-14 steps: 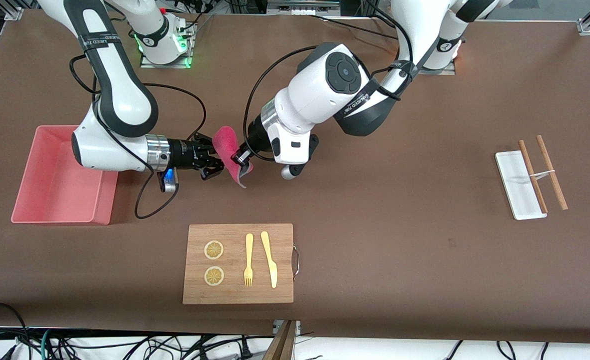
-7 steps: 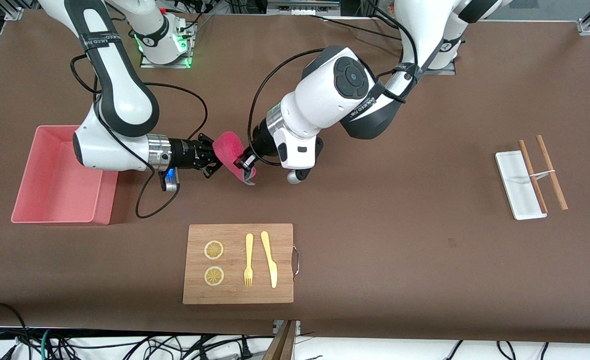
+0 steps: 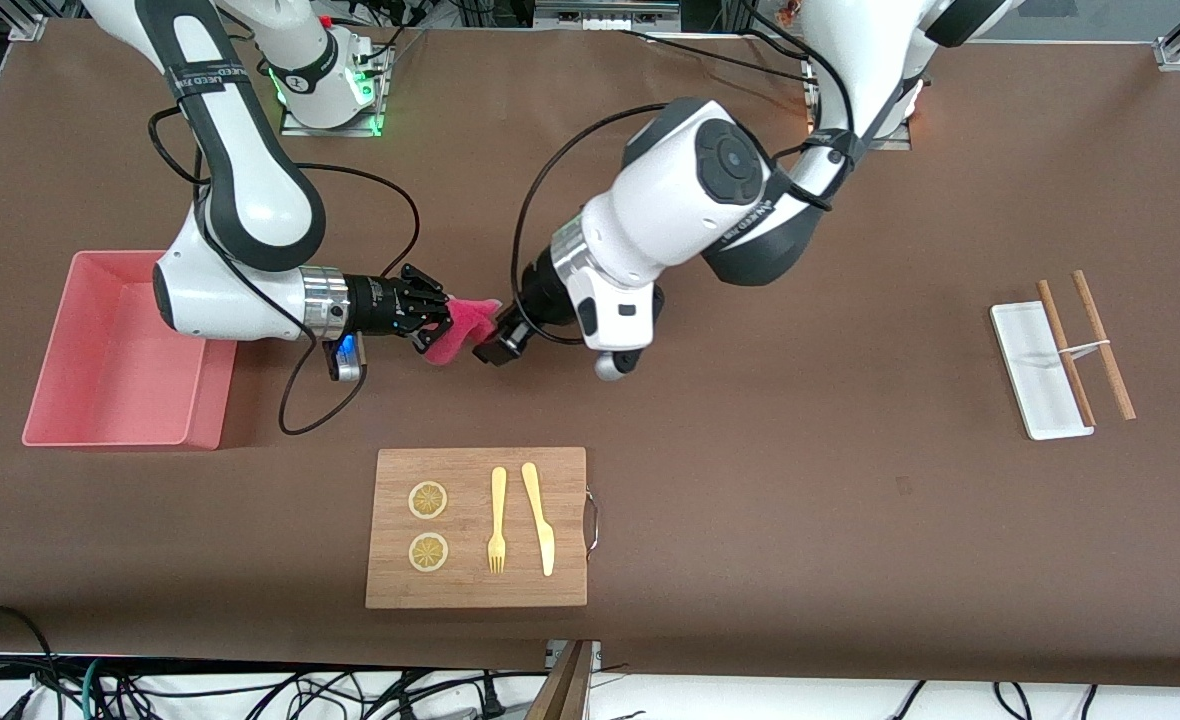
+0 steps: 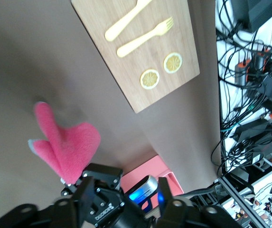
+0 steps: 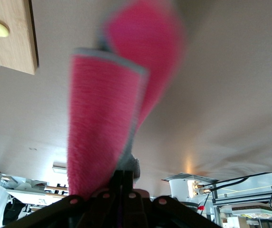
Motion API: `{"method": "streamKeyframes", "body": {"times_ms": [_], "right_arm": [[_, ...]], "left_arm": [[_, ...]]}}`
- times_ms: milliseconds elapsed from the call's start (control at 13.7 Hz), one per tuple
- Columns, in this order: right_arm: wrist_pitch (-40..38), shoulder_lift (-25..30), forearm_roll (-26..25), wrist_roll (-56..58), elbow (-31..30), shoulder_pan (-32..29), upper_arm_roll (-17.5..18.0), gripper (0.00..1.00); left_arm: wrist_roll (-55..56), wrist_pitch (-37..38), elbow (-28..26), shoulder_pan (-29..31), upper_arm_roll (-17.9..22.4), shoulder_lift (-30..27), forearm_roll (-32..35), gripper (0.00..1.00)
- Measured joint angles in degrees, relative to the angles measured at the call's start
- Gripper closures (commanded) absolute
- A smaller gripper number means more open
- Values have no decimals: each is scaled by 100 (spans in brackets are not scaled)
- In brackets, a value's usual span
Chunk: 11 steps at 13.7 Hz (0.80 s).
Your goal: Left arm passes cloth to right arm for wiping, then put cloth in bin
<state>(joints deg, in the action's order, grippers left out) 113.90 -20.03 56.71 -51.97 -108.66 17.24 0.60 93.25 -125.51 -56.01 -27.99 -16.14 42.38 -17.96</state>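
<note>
While right gripper clamps cloth — left gripper apart.

Cloth: small magenta-pink towel, grey edging, folded, drooping in air above brown table, between two arms near mid-table. Right end effector, from arm with blue wrist light, pinches one end; fingers closed on it. Left end effector just beside cloth's free end; its jaws opening. Bin: pink rectangular tub, low walls, upright on table at right arm's end, well apart from cloth.
</note>
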Motion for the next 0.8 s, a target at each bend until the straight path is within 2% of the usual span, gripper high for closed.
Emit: {"method": "streamKeyframes", "body": {"times_ms": [220, 512, 805], "right_arm": [[25, -47, -309, 6, 9, 234, 8, 100], [141, -400, -1779, 113, 119, 820, 19, 100], [209, -784, -2436, 792, 175, 906, -84, 100]], "left_arm": [[-606, 985, 34, 478, 33, -236, 1, 0], [-2234, 2653, 43, 1293, 60, -576, 295, 0], [-3847, 4128, 44, 1792, 60, -1019, 936, 0]]}}
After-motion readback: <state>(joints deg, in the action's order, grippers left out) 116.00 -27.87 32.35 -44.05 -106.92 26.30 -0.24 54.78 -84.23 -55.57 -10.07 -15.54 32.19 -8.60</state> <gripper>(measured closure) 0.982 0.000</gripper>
